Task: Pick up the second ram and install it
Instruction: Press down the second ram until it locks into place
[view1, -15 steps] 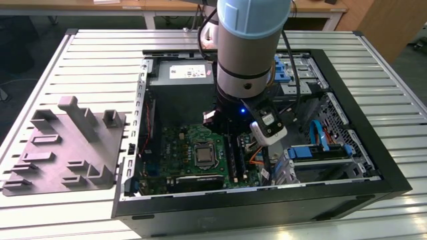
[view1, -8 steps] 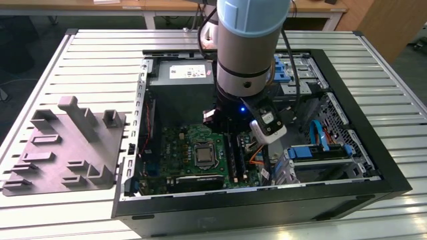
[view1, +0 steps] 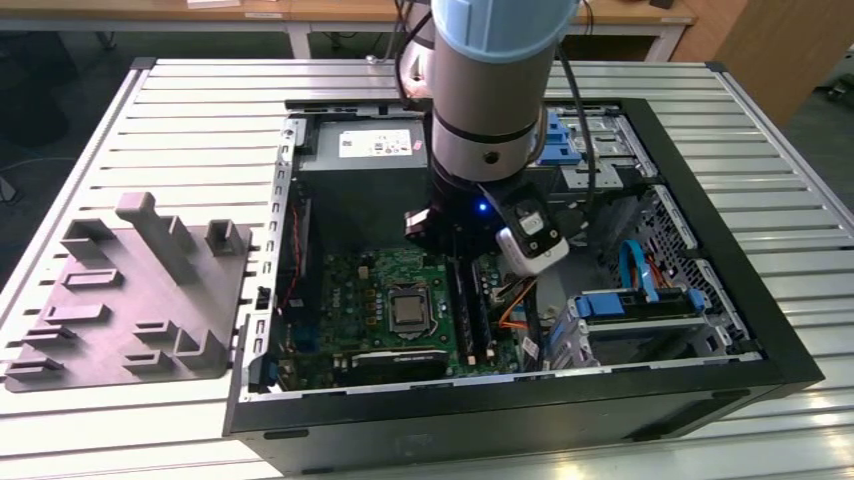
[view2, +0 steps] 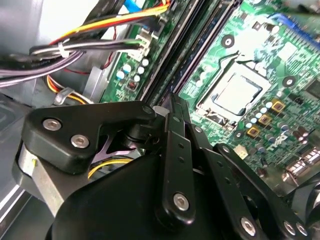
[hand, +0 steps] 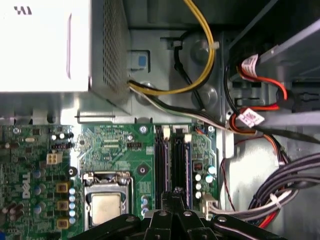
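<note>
My own wrist and arm (view1: 487, 90) block part of the power supply (view1: 360, 150) and the top of the memory slots (view1: 470, 305) in the exterior view. In both wrist views my gripper (hand: 175, 195) runs off the picture's edge, covering the slots' near ends. No ram stick sits between my fingers.

I see a white label (view1: 375, 143) on the power supply (view1: 360, 180), its print too small to read; the motherboard (hand: 115, 145) carries tiny markings, likewise illegible.
</note>
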